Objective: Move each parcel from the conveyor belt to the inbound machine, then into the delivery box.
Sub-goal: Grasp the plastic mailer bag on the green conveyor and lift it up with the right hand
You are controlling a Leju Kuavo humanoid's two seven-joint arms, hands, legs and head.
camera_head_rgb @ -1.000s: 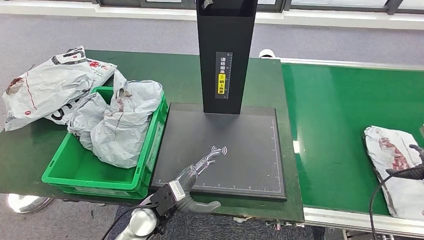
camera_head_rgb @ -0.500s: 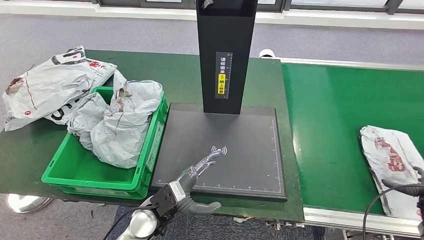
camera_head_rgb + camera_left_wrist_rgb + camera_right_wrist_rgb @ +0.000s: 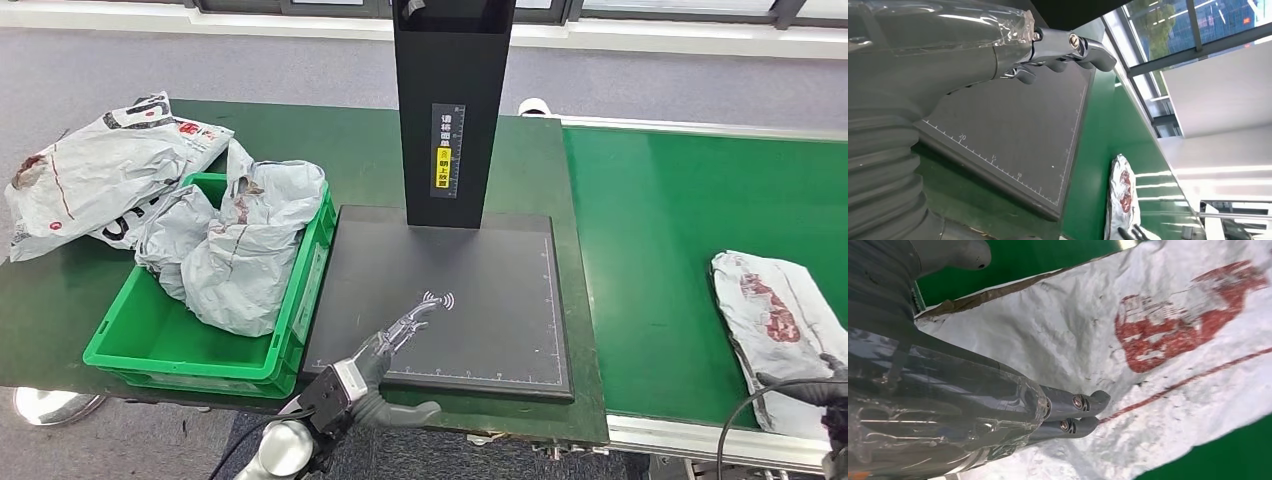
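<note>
Item: parcel [image 3: 778, 318], a white-grey poly mailer with a red printed patch and a thin red line. It lies flat on the green conveyor belt [image 3: 690, 230], at its near right part. My right hand [image 3: 998, 405] is over its near end; the right wrist view shows my dark fingers [image 3: 1075, 412] nearly straight and lying close against the crumpled film, thumb apart above the belt. I cannot tell whether they have a hold on it.

Item: inbound machine, a dark flat platform [image 3: 500, 290] with white ruler marks along its edges and a white signal mark near its middle. A black column [image 3: 450, 100] rises from its far edge and carries a narrow label with a scale, Chinese characters and a yellow patch; the writing is too small to read. The numbers 20 and 10 show on the platform's scale in the left wrist view.

Item: my left hand [image 3: 385, 350], fingers stretched out and apart, holding nothing, over the near edge of the platform.

Item: green delivery box [image 3: 150, 345], left of the platform and just beside it, on the dark green table [image 3: 350, 150]. Crumpled grey mailers [image 3: 235, 250] fill its far half. Another large mailer [image 3: 90, 170] lies partly on the table beside the box's far left corner, with black and red print I cannot read.
</note>
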